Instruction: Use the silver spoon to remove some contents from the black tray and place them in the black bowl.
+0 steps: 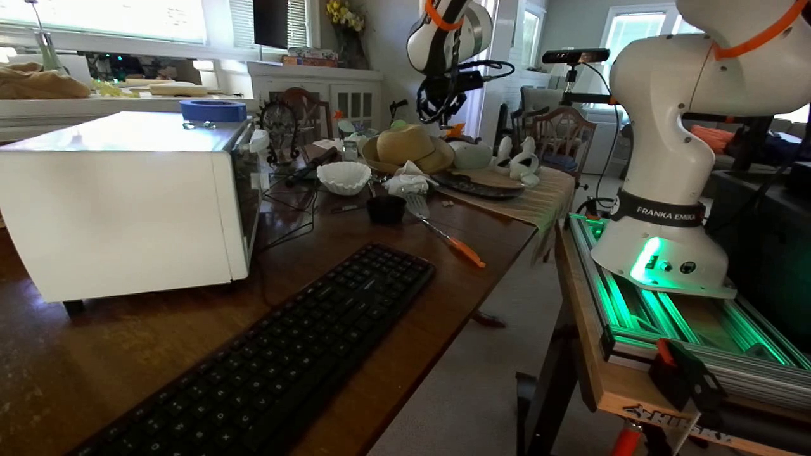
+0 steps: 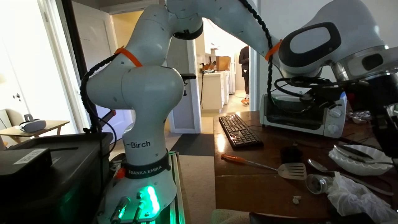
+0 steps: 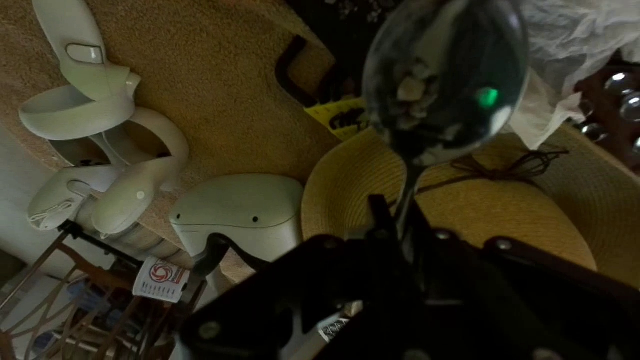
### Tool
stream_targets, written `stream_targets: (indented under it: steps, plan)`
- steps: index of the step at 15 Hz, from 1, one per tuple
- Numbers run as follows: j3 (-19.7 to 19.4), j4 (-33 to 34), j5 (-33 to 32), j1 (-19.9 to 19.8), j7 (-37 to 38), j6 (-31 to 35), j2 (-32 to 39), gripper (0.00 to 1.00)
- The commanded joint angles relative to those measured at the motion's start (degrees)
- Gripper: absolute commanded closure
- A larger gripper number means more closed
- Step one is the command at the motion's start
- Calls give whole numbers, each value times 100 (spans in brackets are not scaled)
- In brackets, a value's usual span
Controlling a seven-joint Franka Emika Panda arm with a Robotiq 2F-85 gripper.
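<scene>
In the wrist view my gripper is shut on the handle of the silver spoon, whose bowl points away from the fingers. Pale bits show in the spoon's bowl; some may be reflections. Beyond it lies what looks like part of the black tray, with pale contents. An exterior view has the gripper high above the cluttered end of the table, with the black tray low to its right. The small black bowl stands on the wood nearer the keyboard, and it also shows dark beside the spatula.
A straw hat, white headset and white controllers crowd the space below the gripper. Around the black bowl are a white bowl, an orange-handled spatula, a glass jar and crumpled white plastic.
</scene>
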Motion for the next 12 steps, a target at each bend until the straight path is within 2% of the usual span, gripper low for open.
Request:
stream_targets:
  steps: [1, 4, 5, 6, 12]
  plan:
    - [17, 8, -325, 25, 265, 36, -181, 91]
    - [7, 8, -328, 53, 291, 15, -177, 91]
    - [2, 8, -328, 49, 290, 13, -177, 98]
    - [20, -8, -313, 45, 314, 59, -200, 98]
    - [389, 518, -467, 238, 805, 17, -66, 98]
